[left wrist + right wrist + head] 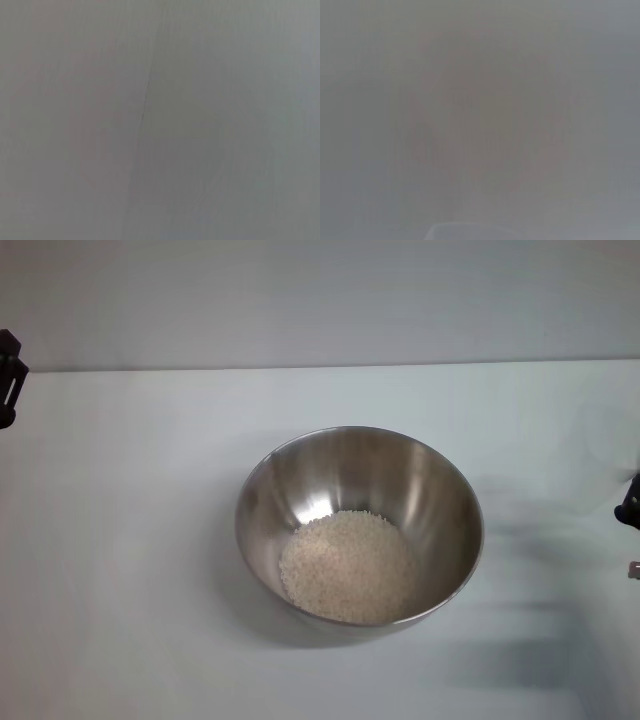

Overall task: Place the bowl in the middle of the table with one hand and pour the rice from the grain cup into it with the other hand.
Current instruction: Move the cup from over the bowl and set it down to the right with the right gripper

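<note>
The steel bowl (360, 525) stands upright near the middle of the white table (130, 540) in the head view. A mound of off-white rice (347, 566) lies in its bottom. The grain cup is faintly visible at the right edge, at my right gripper. My left gripper (8, 378) shows only as a dark part at the far left edge, well away from the bowl. My right gripper (630, 505) shows only as a dark part at the far right edge, also away from the bowl. Both wrist views show only plain pale surface.
The table's far edge meets a pale wall (320, 300) behind the bowl. A thin dark line (146, 100) runs across the surface in the left wrist view. A faint pale rounded edge (470, 227) shows in the right wrist view.
</note>
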`<state>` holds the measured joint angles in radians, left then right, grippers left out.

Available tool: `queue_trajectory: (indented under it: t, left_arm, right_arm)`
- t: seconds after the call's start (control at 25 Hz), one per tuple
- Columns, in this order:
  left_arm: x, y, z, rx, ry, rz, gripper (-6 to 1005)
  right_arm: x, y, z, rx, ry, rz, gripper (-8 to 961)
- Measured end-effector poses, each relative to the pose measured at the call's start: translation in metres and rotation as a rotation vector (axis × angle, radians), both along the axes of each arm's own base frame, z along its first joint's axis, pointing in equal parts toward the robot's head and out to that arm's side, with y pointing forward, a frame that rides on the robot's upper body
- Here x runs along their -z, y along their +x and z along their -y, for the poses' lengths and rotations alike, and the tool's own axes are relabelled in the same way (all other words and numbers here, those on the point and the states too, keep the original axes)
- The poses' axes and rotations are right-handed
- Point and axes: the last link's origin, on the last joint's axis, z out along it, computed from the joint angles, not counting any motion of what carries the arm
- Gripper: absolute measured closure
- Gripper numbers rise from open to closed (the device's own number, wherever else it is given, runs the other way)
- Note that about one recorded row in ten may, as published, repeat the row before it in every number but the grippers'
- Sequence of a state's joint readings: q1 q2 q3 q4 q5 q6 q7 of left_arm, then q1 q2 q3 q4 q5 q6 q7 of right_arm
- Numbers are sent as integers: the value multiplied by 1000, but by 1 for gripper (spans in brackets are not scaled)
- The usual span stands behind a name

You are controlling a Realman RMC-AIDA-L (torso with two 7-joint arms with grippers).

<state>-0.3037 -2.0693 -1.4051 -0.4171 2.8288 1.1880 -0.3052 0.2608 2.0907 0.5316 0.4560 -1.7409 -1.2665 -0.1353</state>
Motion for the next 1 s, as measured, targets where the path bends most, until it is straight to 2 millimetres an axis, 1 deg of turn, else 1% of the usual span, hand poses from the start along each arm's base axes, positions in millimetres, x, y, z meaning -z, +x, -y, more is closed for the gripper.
queue_trajectory:
  t: [0.32, 1.0]
  left_arm:
    - [1, 2, 1, 15, 1, 0, 171]
    - [1, 2, 4, 19, 3, 7, 167]
  right_arm:
    - [5, 6, -9, 32, -62, 18, 940]
    - [14, 5, -21, 43, -143, 35, 939]
